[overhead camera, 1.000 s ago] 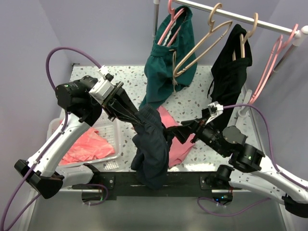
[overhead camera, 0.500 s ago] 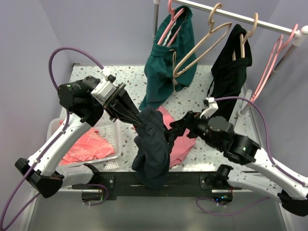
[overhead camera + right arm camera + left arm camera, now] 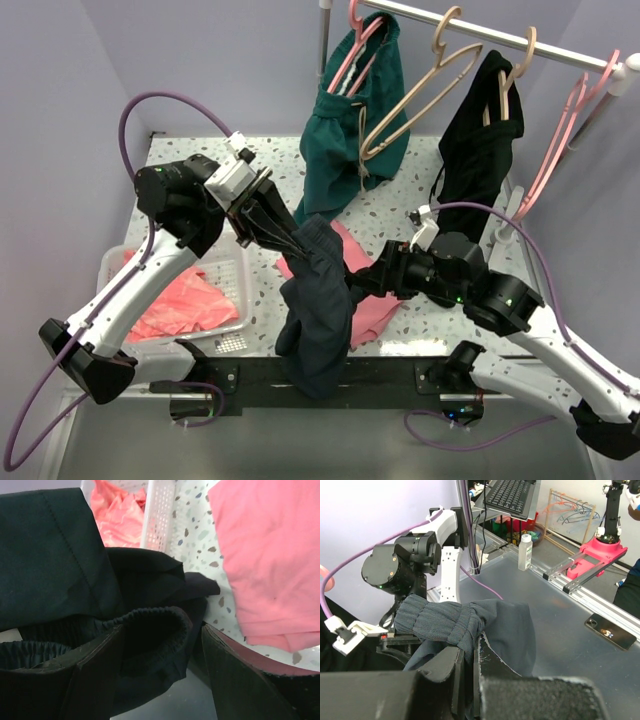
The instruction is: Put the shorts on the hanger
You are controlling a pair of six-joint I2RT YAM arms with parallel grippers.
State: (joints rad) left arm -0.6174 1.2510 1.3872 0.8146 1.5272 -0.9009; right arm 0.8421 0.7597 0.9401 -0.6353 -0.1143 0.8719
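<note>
Left gripper (image 3: 468, 652) jaws clamp the shorts (image 3: 318, 310), raised off the counter (image 3: 395, 205). Right gripper (image 3: 162, 630) jaws stand open astride the waistband (image 3: 150, 622), apparently to spread it for the hanger (image 3: 438, 42).

L pincer (image 3: 469, 655) clamped, R pincer (image 3: 161, 630) parted(?)

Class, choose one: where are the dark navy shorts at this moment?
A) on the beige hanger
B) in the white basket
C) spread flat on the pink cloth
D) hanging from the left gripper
D: the shorts dangle from the closed left gripper, while the hanger on the rail is bare.
</note>
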